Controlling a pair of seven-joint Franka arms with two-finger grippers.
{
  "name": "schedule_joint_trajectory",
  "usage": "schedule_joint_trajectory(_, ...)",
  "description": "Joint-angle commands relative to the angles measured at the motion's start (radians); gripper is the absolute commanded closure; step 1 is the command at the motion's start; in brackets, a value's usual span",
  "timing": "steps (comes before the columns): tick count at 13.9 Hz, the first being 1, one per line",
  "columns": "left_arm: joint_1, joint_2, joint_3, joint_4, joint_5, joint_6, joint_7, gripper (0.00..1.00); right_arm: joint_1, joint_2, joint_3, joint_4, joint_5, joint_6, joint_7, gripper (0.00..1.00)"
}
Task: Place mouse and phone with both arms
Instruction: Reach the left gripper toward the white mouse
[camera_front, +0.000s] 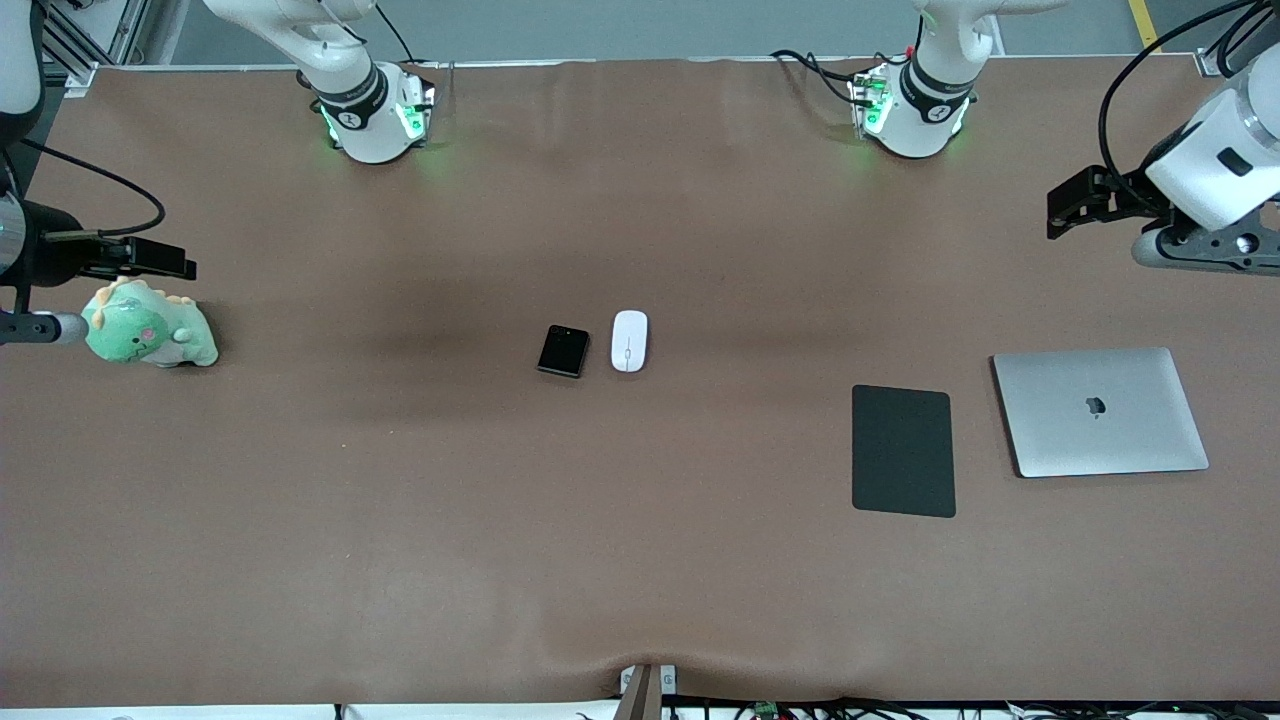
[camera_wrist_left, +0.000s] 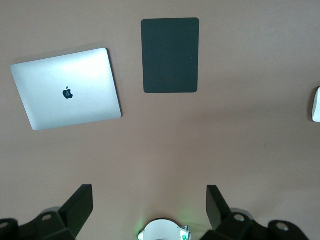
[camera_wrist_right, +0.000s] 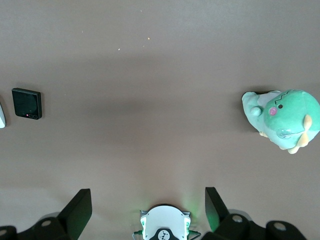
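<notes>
The white oval mouse (camera_front: 629, 341) lies flat near the middle of the brown table. The black phone (camera_front: 563, 351) lies beside it, apart from it, toward the right arm's end. My left gripper (camera_front: 1062, 212) hangs open and empty in the air at the left arm's end, up over the table by the laptop. In the left wrist view its fingers are wide apart (camera_wrist_left: 149, 207), and the mouse's edge (camera_wrist_left: 316, 104) just shows. My right gripper (camera_front: 175, 262) hangs open and empty over the bare table between the phone and the plush toy at the right arm's end. The right wrist view shows its spread gripper (camera_wrist_right: 148, 210) and the phone (camera_wrist_right: 27, 103).
A matte dark-grey pad (camera_front: 903, 451) and a closed silver laptop (camera_front: 1100, 412) lie toward the left arm's end, nearer to the front camera than the mouse. A green plush dinosaur (camera_front: 150, 327) sits at the right arm's end. Both arm bases glow green along the table's edge.
</notes>
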Motion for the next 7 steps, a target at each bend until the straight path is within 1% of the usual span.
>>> schedule_joint_trajectory(1,0.013,-0.015,-0.009,0.008,-0.006,-0.016,0.009,0.0,0.005,-0.016,0.001,-0.012,0.006,0.006,0.01,0.0)
schedule_joint_trajectory(4,-0.008,0.005,-0.014,0.018,-0.017,-0.014,0.0,0.0,0.022,-0.016,0.001,-0.012,0.006,0.006,0.045,0.0)
schedule_joint_trajectory(5,-0.028,0.028,-0.024,0.04,-0.021,-0.013,-0.003,0.0,0.03,-0.016,0.001,-0.014,0.006,0.009,0.057,0.0)
schedule_joint_trajectory(7,-0.064,0.072,-0.026,0.069,-0.026,-0.007,-0.046,0.0,0.039,-0.019,0.002,-0.053,0.009,0.049,0.085,0.0)
